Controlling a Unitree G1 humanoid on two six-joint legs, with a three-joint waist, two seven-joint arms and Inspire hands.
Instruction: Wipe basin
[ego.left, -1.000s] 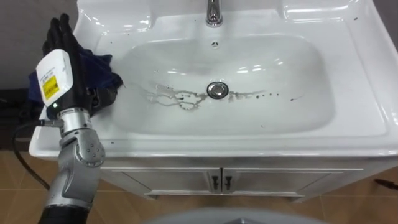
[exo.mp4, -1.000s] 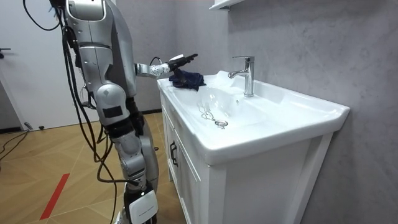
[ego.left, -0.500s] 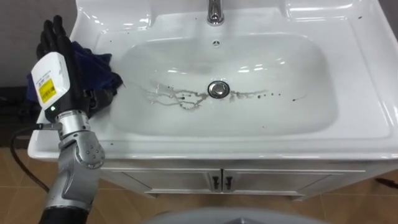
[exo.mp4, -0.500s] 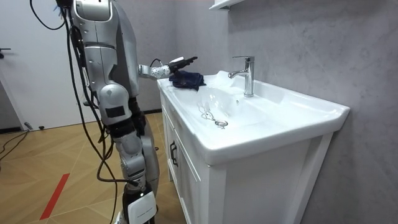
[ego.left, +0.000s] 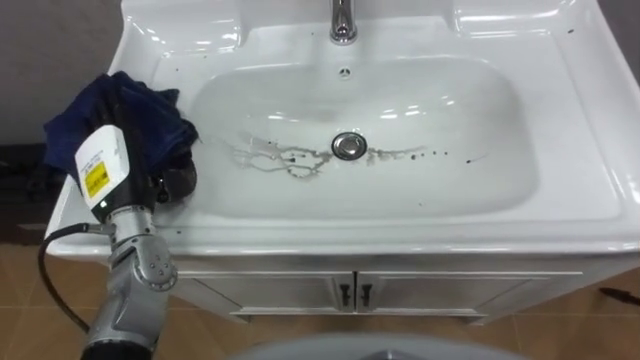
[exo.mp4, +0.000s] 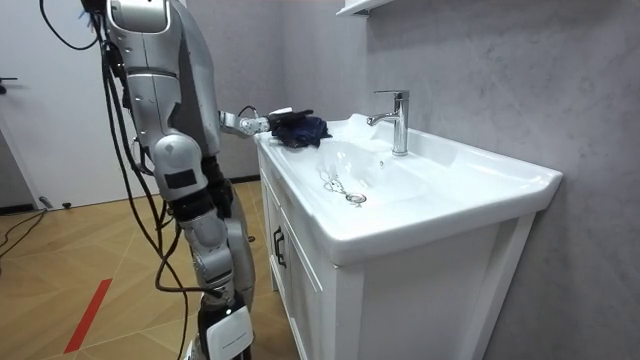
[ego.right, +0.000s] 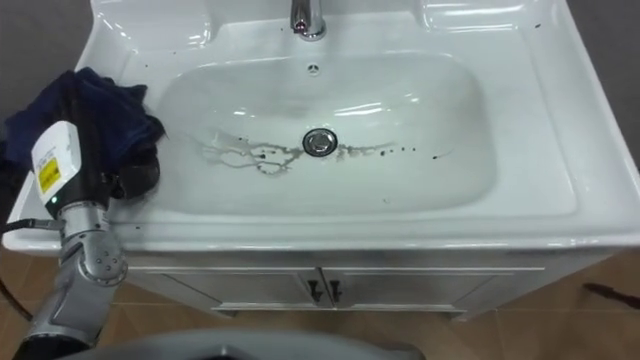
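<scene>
The white basin (ego.left: 400, 236) has dark dirt streaks (ego.left: 290, 160) running left and right of its drain (ego.left: 348, 145). A dark blue cloth (ego.left: 150, 105) lies bunched on the basin's left rim. My left hand (ego.left: 135, 160) rests on top of the cloth with its fingers stretched straight over it and the thumb beside it toward the bowl. In the room view I stand at the left end of the cabinet, with the left hand (exo.mp4: 276, 119) flat on the cloth (exo.mp4: 308, 128). The right eye view shows the same hand (ego.right: 95, 165) on the cloth (ego.right: 112, 95).
A chrome tap (ego.left: 343, 20) stands at the back middle of the basin. The cabinet doors (ego.left: 350, 292) are below the front rim. A grey wall (exo.mp4: 500, 70) runs behind the basin, and wooden floor (exo.mp4: 90, 280) lies to my left.
My left hand has come down from above the cloth and now lies on it. The cloth, basin and stains have not moved.
</scene>
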